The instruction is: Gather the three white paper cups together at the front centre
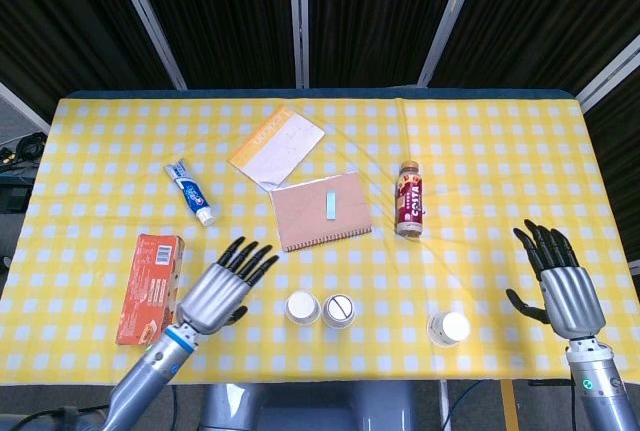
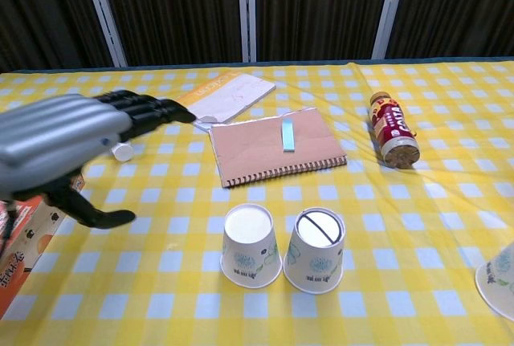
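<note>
Two white paper cups point(image 2: 251, 246) point(image 2: 315, 250) upside down, touching side by side at front centre of the checked tablecloth point(image 1: 480, 161). Third cup point(image 1: 448, 328) well apart toward the right, near the front edge. Left hand point(image 1: 222, 290) spread, empty, beside the pair, clear of them. Right hand point(image 1: 556, 284) spread, empty, beyond the third cup. Brown notebook point(image 2: 273, 147) behind the pair.
</note>
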Available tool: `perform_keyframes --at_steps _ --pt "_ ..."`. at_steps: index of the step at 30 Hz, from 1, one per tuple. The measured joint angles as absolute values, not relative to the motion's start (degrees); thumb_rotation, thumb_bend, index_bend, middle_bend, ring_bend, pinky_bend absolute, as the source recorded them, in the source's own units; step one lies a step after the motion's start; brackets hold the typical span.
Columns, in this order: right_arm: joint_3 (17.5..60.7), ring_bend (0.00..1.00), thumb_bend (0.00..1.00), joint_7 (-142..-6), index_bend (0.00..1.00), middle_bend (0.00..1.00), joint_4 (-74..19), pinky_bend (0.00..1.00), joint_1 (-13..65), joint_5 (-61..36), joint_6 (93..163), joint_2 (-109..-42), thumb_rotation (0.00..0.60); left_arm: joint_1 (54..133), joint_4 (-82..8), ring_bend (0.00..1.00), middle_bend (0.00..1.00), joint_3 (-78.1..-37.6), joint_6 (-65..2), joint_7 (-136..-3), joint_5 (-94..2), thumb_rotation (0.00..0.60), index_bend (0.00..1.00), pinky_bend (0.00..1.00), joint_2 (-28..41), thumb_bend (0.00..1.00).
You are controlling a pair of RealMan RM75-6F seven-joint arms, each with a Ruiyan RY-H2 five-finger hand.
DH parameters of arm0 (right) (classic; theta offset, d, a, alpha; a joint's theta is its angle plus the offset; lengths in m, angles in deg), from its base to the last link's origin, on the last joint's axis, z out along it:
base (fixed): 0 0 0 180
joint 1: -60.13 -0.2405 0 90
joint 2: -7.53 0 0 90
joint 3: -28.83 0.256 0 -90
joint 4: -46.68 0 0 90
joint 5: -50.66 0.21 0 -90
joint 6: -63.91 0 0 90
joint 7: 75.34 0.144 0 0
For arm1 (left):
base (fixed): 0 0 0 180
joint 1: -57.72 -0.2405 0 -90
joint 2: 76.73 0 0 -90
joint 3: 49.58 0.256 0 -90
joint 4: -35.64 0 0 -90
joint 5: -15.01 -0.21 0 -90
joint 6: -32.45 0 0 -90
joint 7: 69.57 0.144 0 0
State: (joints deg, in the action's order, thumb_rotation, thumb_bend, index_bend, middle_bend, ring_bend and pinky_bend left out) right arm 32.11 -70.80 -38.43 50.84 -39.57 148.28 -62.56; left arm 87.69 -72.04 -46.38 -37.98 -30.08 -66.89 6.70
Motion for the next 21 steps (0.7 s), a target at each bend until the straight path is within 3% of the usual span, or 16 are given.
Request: perform_keyframes --at_steps 4,11,21 --pt "31.9 0.00 0.15 -72.1 0.03 0.00 -38.6 0.00 50.8 -39.8 148.1 -62.9 0.600 82.9 -70.3 0.00 0.00 -42.6 -45.6 -38.6 -74.4 0.600 0.00 0.00 1.3 0.26" --pt "31.1 0.00 0.15 -72.1 0.03 0.00 -39.1 0.00 50.8 -41.9 148.9 -62.5 0.600 76.8 -62.6 0.00 0.00 -39.0 -55.3 -50.4 -81.5 0.600 0.00 0.00 -2.0 0.26" --pt "27.0 0.00 0.15 -63.9 0.06 0.00 -44.1 0.00 49.6 -49.4 148.1 -55.7 0.600 71.7 -54.3 0.00 0.00 -39.7 -61.0 -60.2 -85.2 0.600 0.00 0.00 -2.5 0.26"
